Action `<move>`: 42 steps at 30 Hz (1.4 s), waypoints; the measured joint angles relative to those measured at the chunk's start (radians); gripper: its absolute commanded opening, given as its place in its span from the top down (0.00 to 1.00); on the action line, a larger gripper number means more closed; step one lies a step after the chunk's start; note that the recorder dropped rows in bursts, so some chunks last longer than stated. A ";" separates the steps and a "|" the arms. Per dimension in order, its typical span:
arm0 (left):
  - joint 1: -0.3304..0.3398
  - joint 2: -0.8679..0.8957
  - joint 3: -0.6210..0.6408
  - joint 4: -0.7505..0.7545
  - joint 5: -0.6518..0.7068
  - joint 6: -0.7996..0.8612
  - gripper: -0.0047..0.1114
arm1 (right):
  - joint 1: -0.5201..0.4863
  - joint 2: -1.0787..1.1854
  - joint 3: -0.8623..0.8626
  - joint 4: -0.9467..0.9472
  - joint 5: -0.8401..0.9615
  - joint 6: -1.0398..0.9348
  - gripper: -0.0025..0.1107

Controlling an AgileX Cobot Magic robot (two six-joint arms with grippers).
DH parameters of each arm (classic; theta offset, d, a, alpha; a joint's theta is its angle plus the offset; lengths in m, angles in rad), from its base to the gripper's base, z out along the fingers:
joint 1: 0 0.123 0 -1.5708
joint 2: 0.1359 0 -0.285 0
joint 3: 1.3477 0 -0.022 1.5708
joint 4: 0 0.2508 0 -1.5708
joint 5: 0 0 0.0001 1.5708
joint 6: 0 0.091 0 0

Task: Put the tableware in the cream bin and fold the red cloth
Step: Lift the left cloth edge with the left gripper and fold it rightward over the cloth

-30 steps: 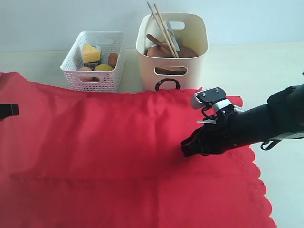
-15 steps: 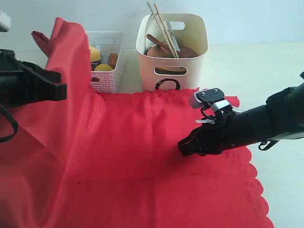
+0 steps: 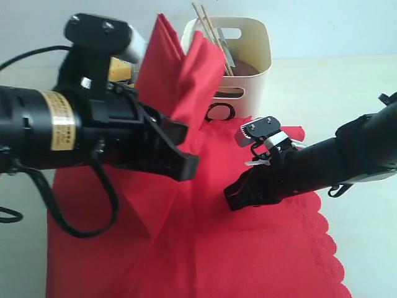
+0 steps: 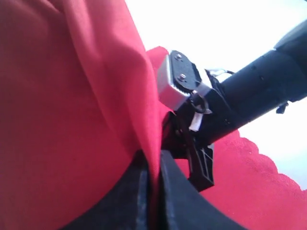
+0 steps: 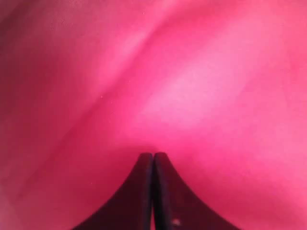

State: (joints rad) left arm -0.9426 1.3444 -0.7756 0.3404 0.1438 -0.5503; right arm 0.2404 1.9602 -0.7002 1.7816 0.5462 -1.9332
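The red cloth [image 3: 248, 248] covers the table. Its left part is lifted into a tall fold [image 3: 180, 68] in front of the bins. My left gripper [image 3: 177, 149] is shut on that fold, and the fabric is pinched between its fingers [image 4: 153, 165]. My right gripper [image 3: 232, 198] is shut, with its tips [image 5: 153, 155] pressed down on the flat cloth near the middle. The cream bin [image 3: 254, 37] stands behind the cloth. It holds chopsticks [image 3: 208, 22], a grey utensil and a brown plate [image 3: 248, 65]; the other tableware is hidden.
My left arm [image 3: 56, 130] fills the left of the exterior view and hides most of the white basket, of which only a yellow bit [image 3: 121, 71] shows. Bare table [image 3: 347, 93] lies to the right of the cloth's scalloped edge [image 3: 329, 248].
My left gripper has carried the cloth's left edge up and to the right, toward the middle, so that the fold stands before the bins. My right gripper has shifted slightly left on the cloth.
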 measured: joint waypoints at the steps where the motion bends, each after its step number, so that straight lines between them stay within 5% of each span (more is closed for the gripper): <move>1: -0.016 0.027 -0.014 0.000 0.002 -0.002 0.96 | -0.001 0.000 0.000 0.000 0.000 0.000 0.98; 14: -0.066 0.185 -0.095 -0.003 0.008 -0.004 0.96 | 0.000 -0.006 -0.002 -0.002 -0.005 0.011 0.98; 18: -0.066 0.185 -0.095 -0.005 0.032 -0.008 0.96 | 0.003 -0.070 0.001 -0.165 -0.092 0.144 0.98; 23: -0.064 0.185 -0.101 -0.007 0.069 -0.036 0.96 | 0.003 -0.273 0.063 -0.405 -0.361 0.420 0.98; 33: -0.057 0.231 -0.116 -0.007 -0.006 -0.108 0.94 | 0.003 -0.782 0.191 -0.443 -0.650 0.611 0.98; 37: -0.057 0.302 -0.168 -0.007 -0.020 -0.127 0.73 | 0.003 -0.884 0.219 -0.443 -0.652 0.618 0.98; 42: -0.057 0.346 -0.230 -0.007 -0.036 -0.150 0.24 | 0.003 -0.904 0.238 -0.447 -0.654 0.621 0.98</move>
State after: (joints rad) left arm -0.9995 1.6900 -1.0052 0.3333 0.1078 -0.7003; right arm 0.2432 1.0564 -0.4621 1.3349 -0.1079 -1.3125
